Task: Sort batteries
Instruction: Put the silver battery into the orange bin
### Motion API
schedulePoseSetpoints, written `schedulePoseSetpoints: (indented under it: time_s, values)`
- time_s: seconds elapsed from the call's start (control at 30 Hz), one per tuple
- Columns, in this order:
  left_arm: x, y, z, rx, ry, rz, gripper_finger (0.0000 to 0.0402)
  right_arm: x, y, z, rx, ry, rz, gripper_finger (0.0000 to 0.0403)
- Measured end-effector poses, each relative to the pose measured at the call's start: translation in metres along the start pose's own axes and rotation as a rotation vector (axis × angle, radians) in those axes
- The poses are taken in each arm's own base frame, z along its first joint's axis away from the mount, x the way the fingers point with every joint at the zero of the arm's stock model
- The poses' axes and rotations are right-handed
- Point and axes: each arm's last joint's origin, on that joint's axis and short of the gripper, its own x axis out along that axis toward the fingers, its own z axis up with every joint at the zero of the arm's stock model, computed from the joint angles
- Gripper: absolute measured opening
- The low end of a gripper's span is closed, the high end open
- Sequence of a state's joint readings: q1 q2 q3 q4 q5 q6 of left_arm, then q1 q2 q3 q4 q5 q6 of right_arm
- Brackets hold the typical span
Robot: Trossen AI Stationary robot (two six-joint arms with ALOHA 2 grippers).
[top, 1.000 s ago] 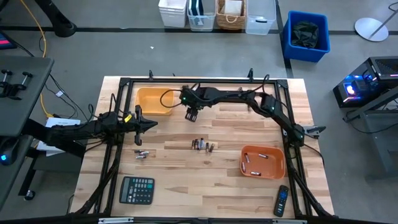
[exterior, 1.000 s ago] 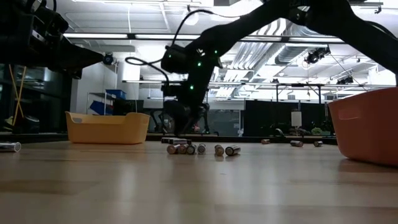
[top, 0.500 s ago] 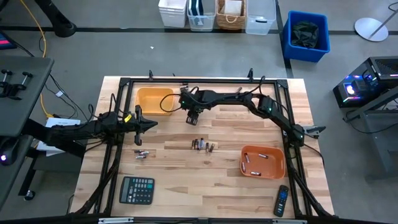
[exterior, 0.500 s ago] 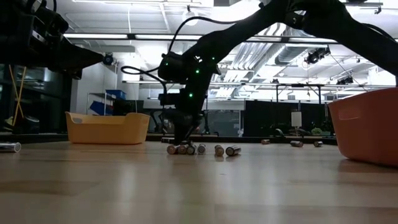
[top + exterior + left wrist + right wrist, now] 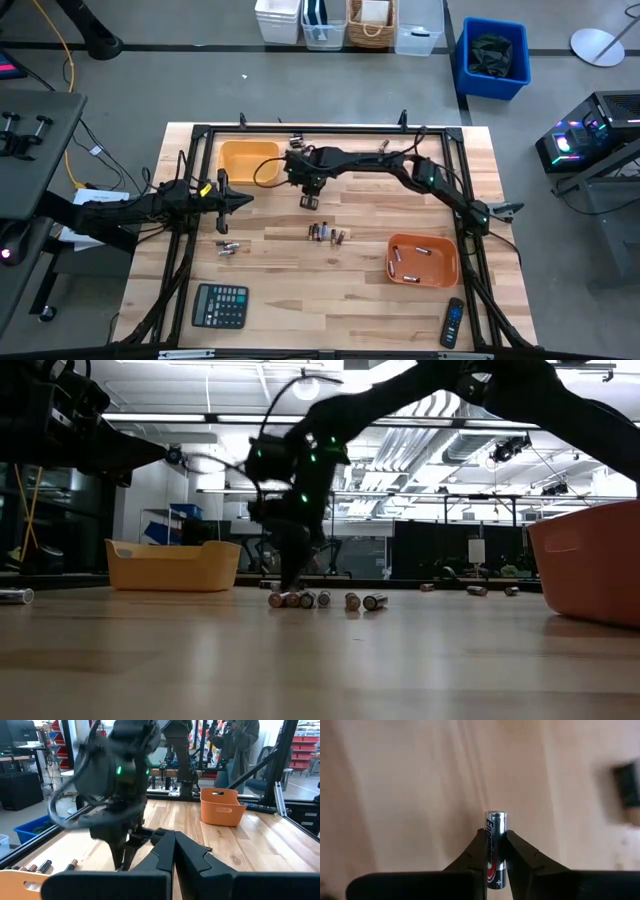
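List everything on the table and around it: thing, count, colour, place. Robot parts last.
Held battery: one, black and silver, clamped in the right claw.
Loose batteries: small cluster, dark and silvery, table centre.
Side batteries: a few, table left, below the left claw.
Binned batteries: a few, inside the orange bin.
Yellow bin: one, far left of table.
Orange bin: one, near right.
Calculator: one, black, near left corner.
Remote control: one, black, near right corner.
Blue crate: one, on the floor beyond the table.
Right claw: beside the yellow bin, shut on the battery.
Left claw: left side, waiting, shut.
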State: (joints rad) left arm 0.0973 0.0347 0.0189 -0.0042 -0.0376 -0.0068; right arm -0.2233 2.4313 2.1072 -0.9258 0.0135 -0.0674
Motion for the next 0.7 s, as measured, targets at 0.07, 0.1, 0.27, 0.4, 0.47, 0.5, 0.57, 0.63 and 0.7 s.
schedulePoseSetpoints:
  time_s: [0.07,0.1,0.27,0.4,0.47,0.5,0.57,0.63,0.7]
  values:
    - [0.0,0.0,0.0,0.0,0.0,0.0,0.0001,-0.014,0.002,0.009,0.011,-0.039,0.027,0.0034]
    - [0.0,0.0,0.0,0.0,0.0,0.0,0.0001,-0.021,0.002,0.012,0.02,-0.053,0.034,0.0034]
    - [0.0,0.0,0.0,0.0,0.0,0.0,0.0001,-0.051,0.009,0.021,0.056,-0.061,0.093,0.0034]
    - [0.0,0.0,0.0,0.0,-0.001,0.0,0.0001,-0.076,0.032,0.012,0.037,0.02,0.168,0.0034]
    - [0.0,0.0,0.0,0.0,0.0,0.0,0.0001,-0.086,0.048,0.0,0.028,0.089,0.184,0.0034]
    - [0.0,0.0,0.0,0.0,-0.001,0.0,0.0001,-0.093,0.057,-0.007,0.016,0.112,0.183,0.0034]
    - [0.0,0.0,0.0,0.0,0.0,0.0,0.0001,-0.105,0.077,-0.021,0.014,0.14,0.166,0.0034]
    - [0.0,0.0,0.0,0.0,0.0,0.0,0.0001,-0.119,0.096,-0.038,0.036,0.134,0.17,0.0034]
    - [0.0,0.0,0.0,0.0,0.0,0.0,0.0001,-0.131,0.114,-0.06,0.094,0.128,0.163,0.0034]
